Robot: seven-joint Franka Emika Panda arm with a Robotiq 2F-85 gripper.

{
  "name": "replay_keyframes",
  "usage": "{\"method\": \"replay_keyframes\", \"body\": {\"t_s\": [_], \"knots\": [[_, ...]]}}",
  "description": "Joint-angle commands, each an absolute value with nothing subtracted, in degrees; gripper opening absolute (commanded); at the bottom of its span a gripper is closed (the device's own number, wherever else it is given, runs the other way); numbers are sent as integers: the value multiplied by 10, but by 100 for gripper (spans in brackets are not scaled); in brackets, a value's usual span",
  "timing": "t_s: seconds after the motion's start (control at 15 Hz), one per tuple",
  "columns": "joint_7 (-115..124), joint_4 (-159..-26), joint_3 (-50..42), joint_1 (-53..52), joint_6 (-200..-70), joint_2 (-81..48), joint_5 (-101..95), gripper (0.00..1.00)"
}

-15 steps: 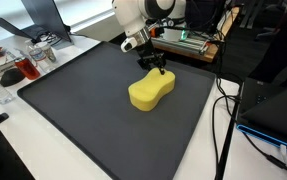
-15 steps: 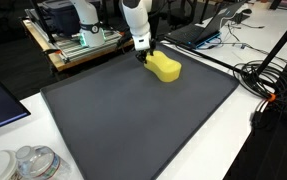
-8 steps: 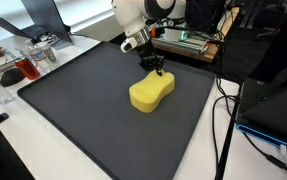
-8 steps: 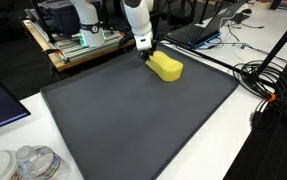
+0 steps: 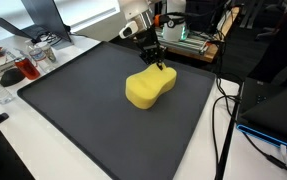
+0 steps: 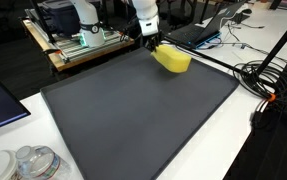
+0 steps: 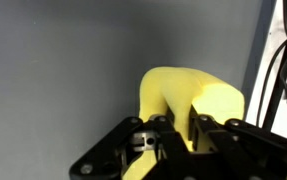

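One broad dark mat is spreading out beneath and ahead of the claw, and the main risk is sitting right there. The yellow sponge is hanging from the claw by one end. I cannot tell whether its far lobe is clearing the mat or brushing it. If it is brushing, any sideways travel could be dragging the soft foam out of the grip.

The claw is squeezing nearly all the way shut on a thin pinch of the sponge, its jaws biting into the near edge in the wrist view. That hold is looking shallow to me. A quick swing or tilt could be letting the heavier free end twist loose and drop.

For room, most of the mat is lying open on the side away from the claw, with nothing standing on it. The tight side is close behind the claw, where the mat's edge is running just beside a wooden bench carrying electronics, so backing up is risking a knock. Off to one side of the claw, past the mat's border, loose cables are coiling on the white table, well apart from the sponge but ready to snag a wide sweep.
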State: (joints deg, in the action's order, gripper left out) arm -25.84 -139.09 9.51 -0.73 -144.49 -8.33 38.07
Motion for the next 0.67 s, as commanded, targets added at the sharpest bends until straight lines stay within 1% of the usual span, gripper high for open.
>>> {"method": "replay_keyframes", "body": {"t_s": [0.0, 0.13, 0.33, 0.6], "knots": [[-130, -1421, 78, -26, -1436, 10, 235, 5], [-56, -1426, 69, -36, -1427, 43, 138, 5], [49, -1398, 71, -29, -1363, 81, -2, 4], [115, -1362, 80, -23, -1275, 123, -102, 3]]}}
